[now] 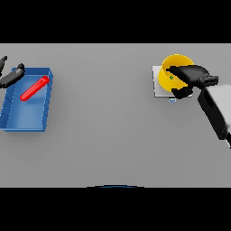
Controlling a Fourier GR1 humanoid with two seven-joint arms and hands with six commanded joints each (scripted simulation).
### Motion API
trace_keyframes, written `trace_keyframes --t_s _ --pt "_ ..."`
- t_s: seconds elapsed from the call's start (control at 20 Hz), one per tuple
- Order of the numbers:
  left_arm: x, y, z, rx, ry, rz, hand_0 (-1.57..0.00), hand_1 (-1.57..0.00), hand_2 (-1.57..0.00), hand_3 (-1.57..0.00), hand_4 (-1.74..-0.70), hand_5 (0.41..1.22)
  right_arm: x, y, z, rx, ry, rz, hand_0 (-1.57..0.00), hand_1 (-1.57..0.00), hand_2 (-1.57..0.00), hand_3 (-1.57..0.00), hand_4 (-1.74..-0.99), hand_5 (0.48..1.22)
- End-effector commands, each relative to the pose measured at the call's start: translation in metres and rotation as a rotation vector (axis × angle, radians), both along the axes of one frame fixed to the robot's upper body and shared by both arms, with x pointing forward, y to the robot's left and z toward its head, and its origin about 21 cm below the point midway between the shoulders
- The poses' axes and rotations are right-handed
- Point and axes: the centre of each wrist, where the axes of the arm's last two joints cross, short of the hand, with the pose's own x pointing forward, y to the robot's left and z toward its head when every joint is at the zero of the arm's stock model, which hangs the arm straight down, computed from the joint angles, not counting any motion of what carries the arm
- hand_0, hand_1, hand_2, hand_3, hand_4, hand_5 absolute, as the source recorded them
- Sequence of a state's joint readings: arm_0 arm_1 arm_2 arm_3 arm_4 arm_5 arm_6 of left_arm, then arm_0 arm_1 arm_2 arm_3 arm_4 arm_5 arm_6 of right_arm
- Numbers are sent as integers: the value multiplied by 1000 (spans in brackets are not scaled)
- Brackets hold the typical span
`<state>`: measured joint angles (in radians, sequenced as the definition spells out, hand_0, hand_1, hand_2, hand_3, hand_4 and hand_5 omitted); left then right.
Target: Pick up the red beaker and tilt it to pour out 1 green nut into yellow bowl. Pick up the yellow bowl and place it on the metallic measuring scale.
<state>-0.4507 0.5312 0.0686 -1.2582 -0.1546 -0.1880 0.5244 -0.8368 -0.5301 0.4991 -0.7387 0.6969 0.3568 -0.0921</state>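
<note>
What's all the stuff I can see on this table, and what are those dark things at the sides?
Table: one, grey, fills the view.
Tray: one, blue, at the table's left side.
Beaker: one, red, lying on its side in the tray.
Bowl: one, yellow, at the upper right, sitting on the scale.
Nut: one, green, small, inside the bowl.
Scale: one, pale metallic, under the bowl, only partly visible.
Left hand: one, dark, over the tray's upper left corner, fingers relaxed, holding nothing.
Right hand: one, dark, on a white and grey arm, curled over the bowl's right rim.
</note>
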Motion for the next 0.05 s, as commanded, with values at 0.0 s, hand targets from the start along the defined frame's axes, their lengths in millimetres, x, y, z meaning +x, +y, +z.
trace_keyframes --t_s 0.0 --pt "-2 2 -1 -5 -1 4 1 1 1 1 -833 760 0 -1 1 5 2 -3 -64 -63 -50 -42 -1390 779"
